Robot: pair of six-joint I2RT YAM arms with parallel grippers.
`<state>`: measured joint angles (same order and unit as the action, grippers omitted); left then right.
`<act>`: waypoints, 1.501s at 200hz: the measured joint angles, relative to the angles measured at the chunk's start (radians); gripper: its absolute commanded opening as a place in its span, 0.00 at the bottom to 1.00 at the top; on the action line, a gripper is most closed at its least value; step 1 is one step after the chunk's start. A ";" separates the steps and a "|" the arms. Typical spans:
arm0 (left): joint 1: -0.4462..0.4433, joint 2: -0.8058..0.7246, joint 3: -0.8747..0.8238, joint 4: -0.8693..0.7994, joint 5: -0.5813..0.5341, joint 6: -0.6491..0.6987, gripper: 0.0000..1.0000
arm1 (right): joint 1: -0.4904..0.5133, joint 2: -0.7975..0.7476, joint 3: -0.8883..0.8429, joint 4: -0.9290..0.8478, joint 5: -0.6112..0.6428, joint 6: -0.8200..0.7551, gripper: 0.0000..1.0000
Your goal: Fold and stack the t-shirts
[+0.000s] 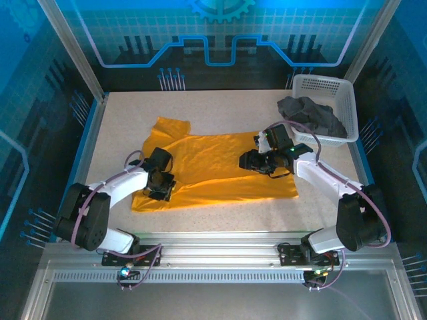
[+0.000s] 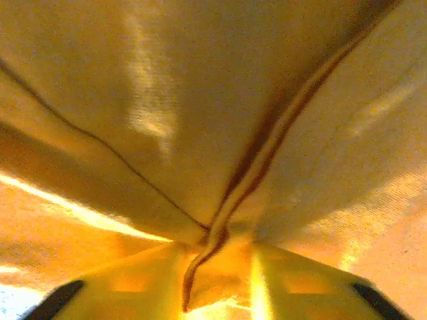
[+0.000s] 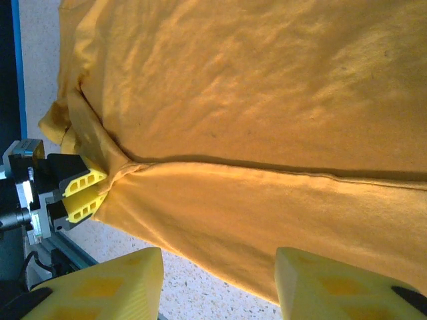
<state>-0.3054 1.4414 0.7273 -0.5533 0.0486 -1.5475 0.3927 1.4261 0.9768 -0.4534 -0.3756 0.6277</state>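
Only just started, with the orange t-shirt [image 1: 213,170] spread on the desk [image 1: 220,107], left pincer [image 2: 217,253] closing on its cloth, right pincer [image 3: 220,263] apart above it, grey t-shirt [image 1: 310,113] in the basket [image 1: 333,87], nothing fully folded or stacked yet

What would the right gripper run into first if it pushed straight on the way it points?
The orange-yellow t-shirt: its edge lies just ahead of the open fingers of the right gripper. Depth is unclear, so it may skim over the cloth instead.
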 measured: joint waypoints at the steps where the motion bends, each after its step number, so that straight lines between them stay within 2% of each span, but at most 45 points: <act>1: 0.000 0.000 0.002 0.001 0.000 -0.003 0.19 | 0.000 0.000 0.000 0.000 0.000 0.000 0.48; 45: -0.007 0.027 0.113 -0.010 -0.017 0.037 0.00 | 0.000 0.000 0.000 -0.001 0.000 0.003 0.45; 79: -0.021 0.093 0.204 -0.022 -0.026 0.093 0.00 | -0.001 0.001 0.000 -0.002 0.000 0.004 0.42; 131: -0.066 0.271 0.429 -0.109 -0.046 0.295 0.00 | -0.011 0.001 0.000 -0.003 0.000 0.004 0.41; 177: -0.088 0.326 0.457 -0.140 -0.064 0.414 0.00 | -0.014 0.001 0.000 -0.009 0.000 0.008 0.41; 189: -0.088 0.331 0.457 -0.136 -0.064 0.440 0.13 | -0.014 0.001 0.000 -0.009 0.000 0.009 0.41; 199: -0.088 0.333 0.458 -0.132 -0.067 0.463 0.33 | -0.014 0.001 0.000 -0.009 0.000 0.011 0.41; 208: -0.088 0.333 0.461 -0.131 -0.073 0.485 0.46 | -0.014 0.001 0.000 -0.010 0.000 0.011 0.42; 215: -0.087 0.333 0.464 -0.130 -0.079 0.497 0.51 | -0.014 0.001 -0.001 -0.010 0.000 0.011 0.42; 229: -0.081 0.330 0.471 -0.129 -0.094 0.530 0.52 | -0.014 0.001 -0.001 -0.014 0.001 0.011 0.43; 255: -0.020 0.264 0.462 -0.126 -0.107 0.573 0.48 | -0.016 0.001 -0.006 -0.032 0.012 0.011 0.44; 290: 0.227 0.127 0.389 -0.091 -0.093 0.610 0.36 | -0.036 0.002 -0.030 -0.054 0.034 0.015 0.42; 300: 0.272 0.120 0.373 -0.089 -0.092 0.616 0.35 | -0.036 0.004 -0.031 -0.058 0.035 0.015 0.42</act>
<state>-0.0338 1.5612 1.1007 -0.6418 -0.0437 -0.9318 0.3569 1.4303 0.9459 -0.5114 -0.3405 0.6430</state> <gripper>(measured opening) 0.364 0.425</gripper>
